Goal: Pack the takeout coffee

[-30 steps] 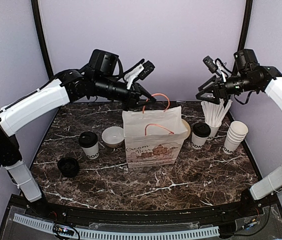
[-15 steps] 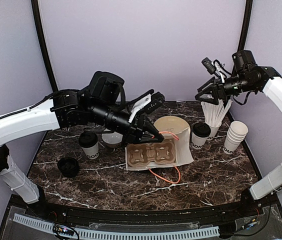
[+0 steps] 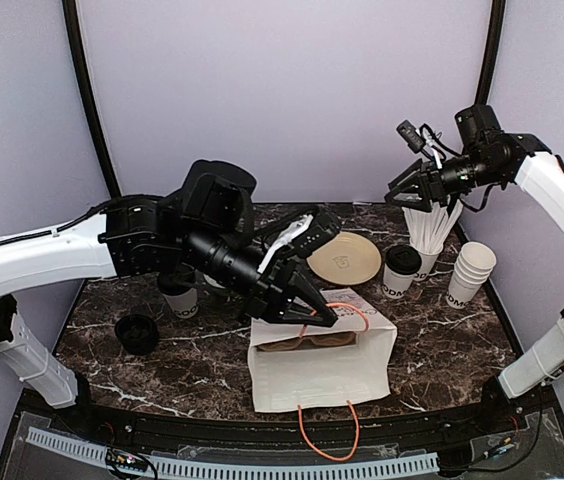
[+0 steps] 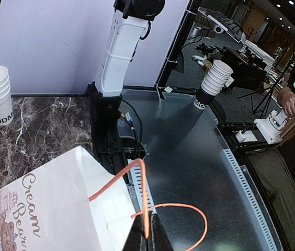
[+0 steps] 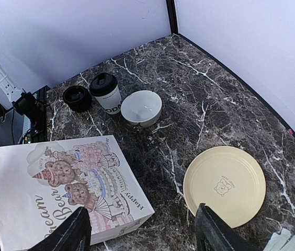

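One coffee cup (image 3: 400, 270) stands on the bench (image 3: 162, 370) at 2 o'clock from the paper bag (image 3: 322, 365). The second coffee cup (image 3: 181, 300) stands at 10 o'clock, half hidden by the left arm. The bag lies on its side. The left end effector (image 3: 314, 318) is clamped on the bag's orange handle (image 4: 145, 198). The right end effector (image 3: 409, 192) hangs high at 1 o'clock from the yellow plate (image 3: 344, 258), its fingers (image 5: 74, 232) apart.

The left arm (image 3: 162, 240) overhangs the left lidded cup (image 3: 184, 305); the right lidded cup (image 3: 398, 282) seems crowded by sticks (image 3: 427, 225).
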